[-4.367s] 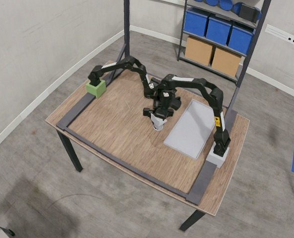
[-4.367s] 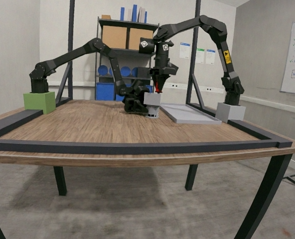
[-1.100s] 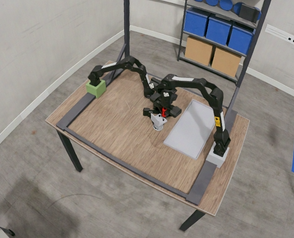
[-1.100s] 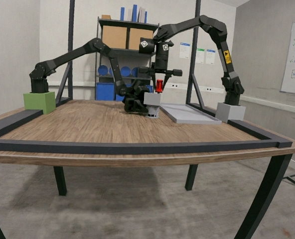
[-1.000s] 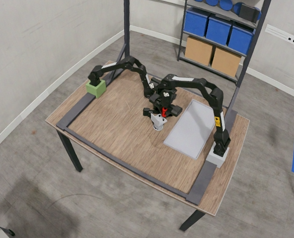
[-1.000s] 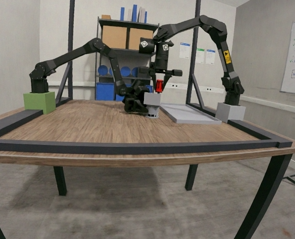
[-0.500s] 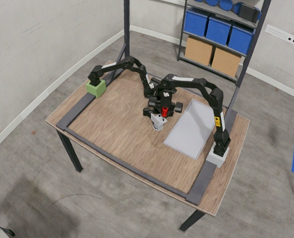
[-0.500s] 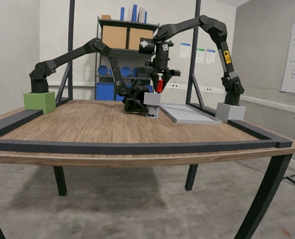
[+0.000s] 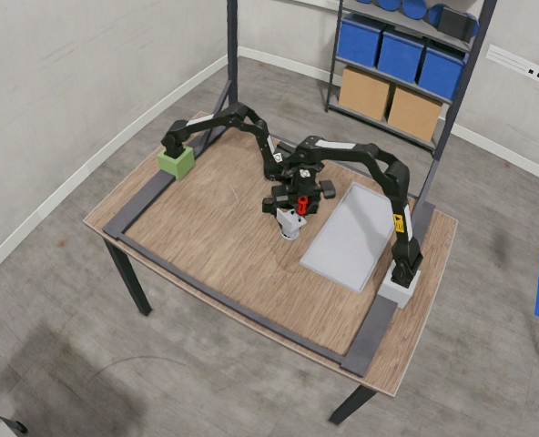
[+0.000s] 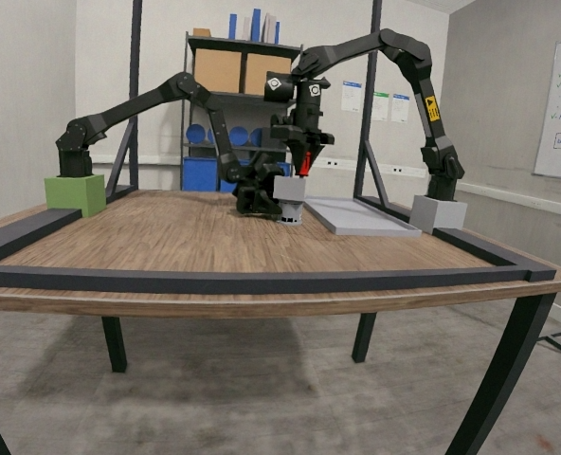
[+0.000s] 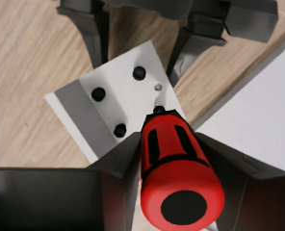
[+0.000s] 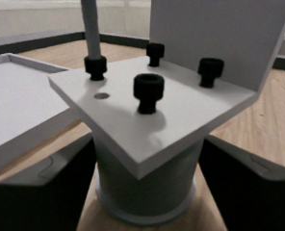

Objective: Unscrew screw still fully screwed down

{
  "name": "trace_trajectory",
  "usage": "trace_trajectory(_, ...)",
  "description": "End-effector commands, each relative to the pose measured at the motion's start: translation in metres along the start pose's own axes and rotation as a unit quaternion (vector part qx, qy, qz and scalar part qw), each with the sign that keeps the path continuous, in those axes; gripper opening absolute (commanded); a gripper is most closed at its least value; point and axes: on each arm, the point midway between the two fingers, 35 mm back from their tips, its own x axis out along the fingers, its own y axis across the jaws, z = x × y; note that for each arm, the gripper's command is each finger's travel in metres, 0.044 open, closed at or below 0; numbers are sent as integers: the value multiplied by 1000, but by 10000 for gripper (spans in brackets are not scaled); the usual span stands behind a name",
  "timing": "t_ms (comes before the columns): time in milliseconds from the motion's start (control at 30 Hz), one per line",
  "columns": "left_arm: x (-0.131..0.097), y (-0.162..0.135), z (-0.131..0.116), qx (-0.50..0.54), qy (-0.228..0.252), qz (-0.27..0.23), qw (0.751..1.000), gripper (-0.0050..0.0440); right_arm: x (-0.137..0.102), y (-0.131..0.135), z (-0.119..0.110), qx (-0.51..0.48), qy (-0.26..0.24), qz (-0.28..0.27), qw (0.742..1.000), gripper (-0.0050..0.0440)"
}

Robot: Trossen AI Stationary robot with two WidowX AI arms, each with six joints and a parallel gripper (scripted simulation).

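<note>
Joint module point(image 9: 288, 233) point(image 10: 290, 213) point(image 12: 142, 178): standing upright mid-counter, with bracket point(image 10: 289, 188) point(image 11: 116, 79) point(image 12: 118, 115) seated on top. Nearer, along the edge of the wood-grain counter point(image 9: 198, 226) point(image 10: 172, 245), a dark frame bar point(image 9: 227, 299) point(image 10: 271, 282); below, grey floor point(image 9: 213, 367) point(image 10: 222, 391). Around the module's body, right jaws point(image 9: 284, 214) point(image 10: 285, 210), grasping it. Above, left jaws point(image 9: 301, 207) point(image 10: 304, 164), clenched on the red screwdriver point(image 9: 302, 205) point(image 10: 305, 164) point(image 11: 181, 164) point(image 12: 90, 29), tip at a black screw point(image 11: 159, 110) point(image 12: 95, 67) beside a small hole. Just right, a shallow grey tray point(image 9: 350, 244) point(image 10: 364, 217) point(image 11: 258, 115) point(image 12: 22, 103). Far back, a metal shelf unit point(image 9: 378, 74) point(image 10: 185, 98) bearing blue bins point(image 9: 401, 55) point(image 10: 200, 173) and cardboard boxes point(image 9: 366, 92) point(image 10: 218, 69), against pale walls. On the right wall, a whiteboard point(image 10: 548, 147).
</note>
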Motion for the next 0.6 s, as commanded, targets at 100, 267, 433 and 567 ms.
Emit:
trace_trajectory(100,-4,5,3,-142,-8,9,990,130,2,5,15,17,-6,0,1000,245)
trace_trajectory(267,-4,5,3,-183,-7,8,983,130,2,5,15,17,-6,0,1000,245)
trace_trajectory(433,-4,5,3,-243,-8,7,970,130,2,5,15,17,-6,0,1000,245)
trace_trajectory(567,-4,5,3,-323,-8,6,946,130,2,5,15,17,-6,0,1000,245)
